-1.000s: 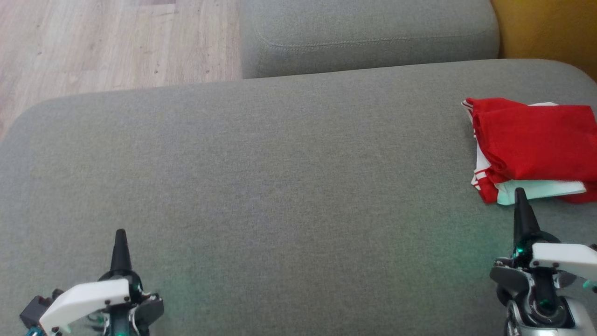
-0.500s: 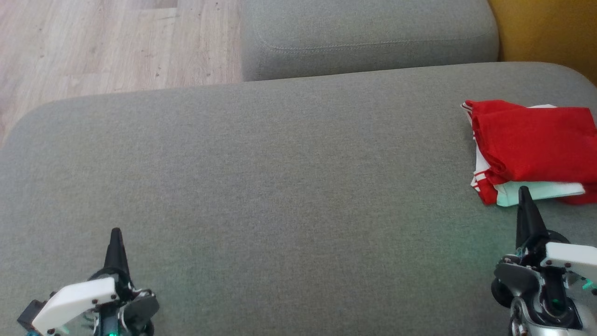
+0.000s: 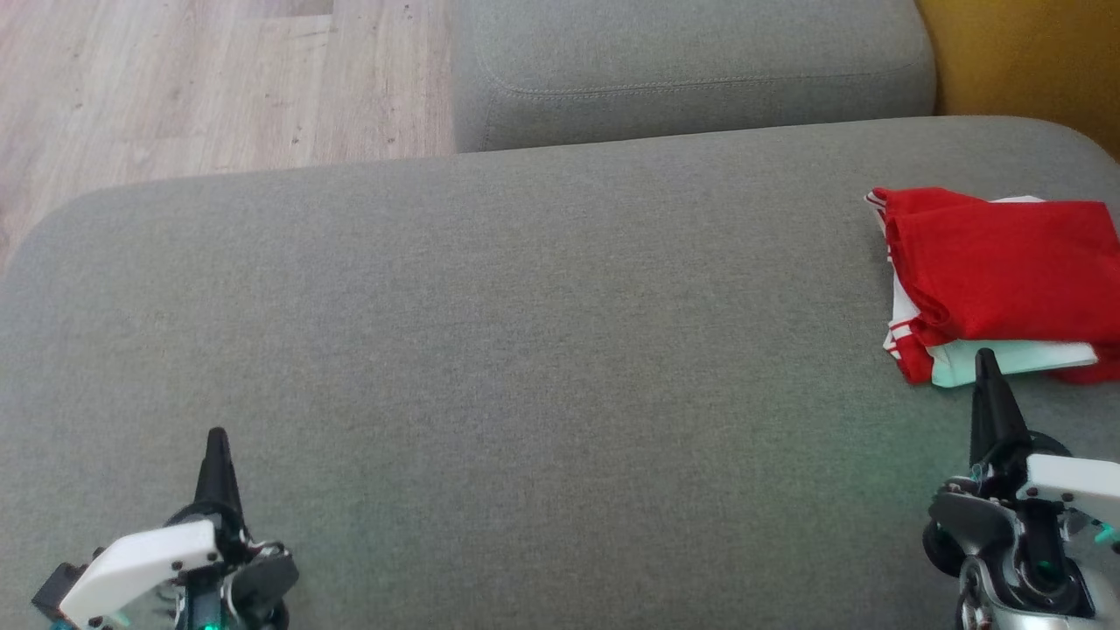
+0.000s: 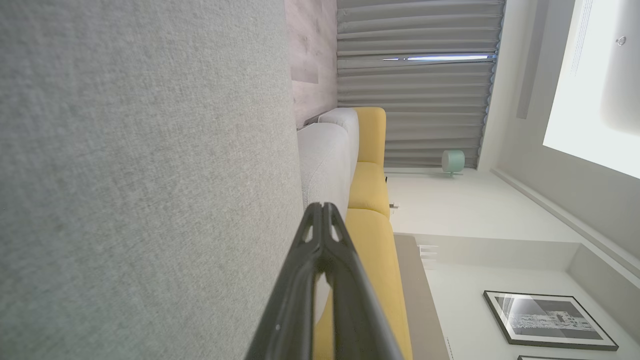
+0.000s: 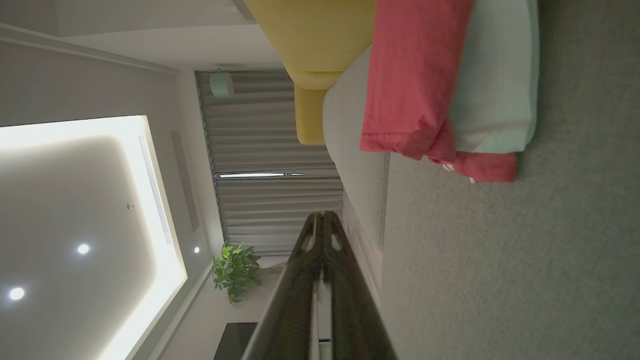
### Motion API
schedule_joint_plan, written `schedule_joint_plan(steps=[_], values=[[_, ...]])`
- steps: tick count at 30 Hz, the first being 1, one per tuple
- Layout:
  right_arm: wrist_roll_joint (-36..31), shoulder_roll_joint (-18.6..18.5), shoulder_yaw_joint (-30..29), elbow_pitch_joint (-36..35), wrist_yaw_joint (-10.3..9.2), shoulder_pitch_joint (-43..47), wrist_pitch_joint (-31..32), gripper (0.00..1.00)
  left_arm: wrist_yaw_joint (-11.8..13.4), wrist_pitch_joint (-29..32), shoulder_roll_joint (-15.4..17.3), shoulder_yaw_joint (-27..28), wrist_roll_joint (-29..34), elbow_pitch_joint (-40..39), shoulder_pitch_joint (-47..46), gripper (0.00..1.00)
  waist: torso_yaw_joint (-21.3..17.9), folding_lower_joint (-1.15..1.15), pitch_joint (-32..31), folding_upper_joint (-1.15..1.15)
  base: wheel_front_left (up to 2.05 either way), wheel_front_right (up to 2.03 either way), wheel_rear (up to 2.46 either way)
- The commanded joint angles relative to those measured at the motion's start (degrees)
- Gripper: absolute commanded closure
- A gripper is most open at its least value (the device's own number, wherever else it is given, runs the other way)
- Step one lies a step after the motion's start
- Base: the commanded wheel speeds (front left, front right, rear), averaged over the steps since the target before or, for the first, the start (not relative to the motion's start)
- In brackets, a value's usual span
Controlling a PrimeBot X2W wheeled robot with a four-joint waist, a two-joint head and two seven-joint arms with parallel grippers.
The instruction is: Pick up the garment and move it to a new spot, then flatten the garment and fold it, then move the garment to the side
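The garment (image 3: 997,280), red with white parts and striped trim, lies folded at the far right of the grey cushion (image 3: 525,350). It also appears in the right wrist view as a red and pale folded garment (image 5: 440,90) ahead of the fingers. My right gripper (image 3: 986,357) hovers just in front of its near edge, shut and holding nothing. My left gripper (image 3: 216,435) is at the lower left over bare cushion, also shut and empty. Both wrist views show the fingertips pressed together, left gripper (image 4: 322,206) and right gripper (image 5: 322,215).
A second grey cushion (image 3: 691,70) sits behind the main one. Wooden floor (image 3: 201,79) lies at the upper left. A yellow sofa part (image 3: 1032,52) is at the upper right. The grey cushion's rounded edge runs along the left and back.
Between the oldest frame and half a second ago the picture shifted slightly downward and both grippers stayed at about the same place in it. Since then nothing has visibly moved; the garment stays put.
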Motion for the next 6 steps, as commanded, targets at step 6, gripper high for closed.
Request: schedule_joint_plan(steps=[6], values=[[0.32,-0.68,0.96,-2.21,0.13,-1.00,0.40,1.00,-0.40,0.47,0.55,2.17,-0.19,-1.61,-2.89,1.00,0.00,0.00,0.00,0.00,0.00,0.00,0.00]])
